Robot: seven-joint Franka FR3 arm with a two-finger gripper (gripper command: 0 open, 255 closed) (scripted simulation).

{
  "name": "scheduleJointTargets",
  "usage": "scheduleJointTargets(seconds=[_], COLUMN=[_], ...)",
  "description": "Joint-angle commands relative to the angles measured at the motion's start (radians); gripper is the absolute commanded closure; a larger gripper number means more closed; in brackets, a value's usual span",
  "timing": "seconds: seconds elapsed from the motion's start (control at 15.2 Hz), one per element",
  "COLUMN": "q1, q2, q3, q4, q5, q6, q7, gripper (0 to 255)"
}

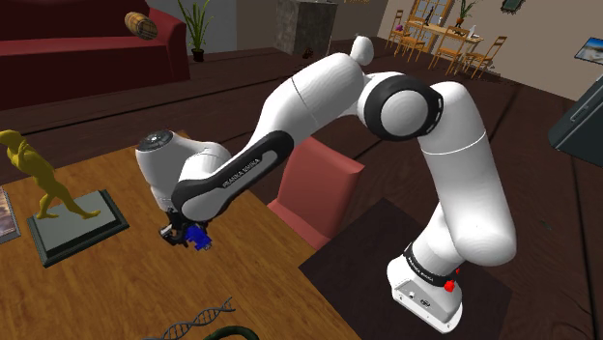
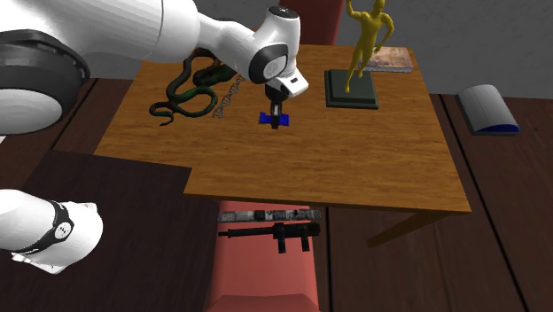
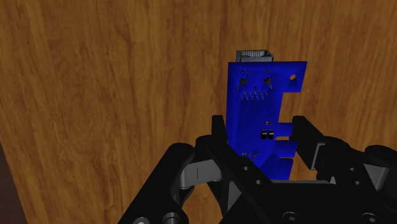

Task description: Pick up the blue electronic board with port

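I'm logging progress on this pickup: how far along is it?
Done: the claw sits over the blue board, with fingers on either side. In hand: the grasp, as both fingers look pressed against its edges. Left: the lift, since the board seems to lie flat on the wooden table, though I cannot rule out a small gap.

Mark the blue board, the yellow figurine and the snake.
blue board (image 3: 261, 95): wrist view, middle of its face.
yellow figurine (image 2: 367, 41): second exterior view, its torso.
snake (image 2: 200, 80): second exterior view, its coiled body.
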Motion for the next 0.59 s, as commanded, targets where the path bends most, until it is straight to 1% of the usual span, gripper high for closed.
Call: scheduleJointTargets(seconds=[0.0,0.4,0.53], q1=[-0.004,-0.015,-0.015], q2=[-0.021,-0.072,-0.073], q3=[0.007,0.023,0.024], q4=[-0.006,-0.004,-0.003], q5=[0.007,0.029,0.029], q6=[-0.016,-0.066,-0.068], q7=[-0.003,-0.015,-0.015], gripper=[255,255,255])
